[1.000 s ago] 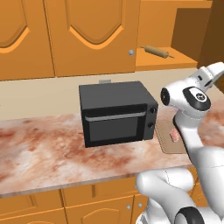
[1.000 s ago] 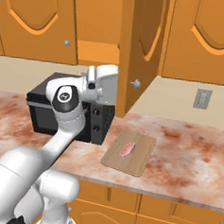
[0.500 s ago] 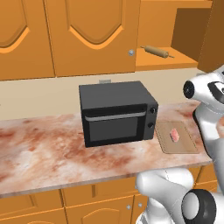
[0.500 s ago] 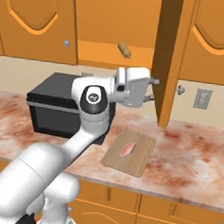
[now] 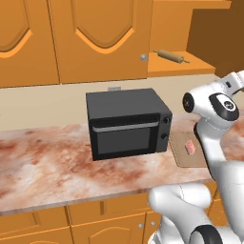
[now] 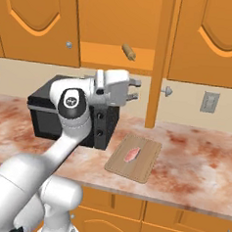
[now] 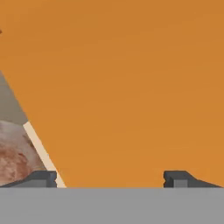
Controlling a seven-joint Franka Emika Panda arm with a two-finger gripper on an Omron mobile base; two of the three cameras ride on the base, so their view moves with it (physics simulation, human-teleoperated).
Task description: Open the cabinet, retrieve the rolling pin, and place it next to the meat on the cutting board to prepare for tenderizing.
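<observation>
Gripper (image 6: pixel 135 89) open, empty, held level beside the open cabinet (image 6: pixel 161 62) door edge, arm bent in front and to the right of the microwave (image 6: pixel 71 116). Rolling pin (image 6: pixel 128 52) on cabinet shelf. Meat (image 6: pixel 132 154) on cutting board (image 6: pixel 134 157), marbled table (image 6: pixel 193 162).

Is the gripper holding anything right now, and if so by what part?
Nothing is held. The gripper is open and empty beside the open cabinet door; the rolling pin lies on the shelf.

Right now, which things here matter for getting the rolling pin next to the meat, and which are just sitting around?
Job: cabinet, door open; rolling pin on its shelf; meat; cutting board; gripper, open.
Lying about: microwave; wall outlet; base cabinets.
</observation>
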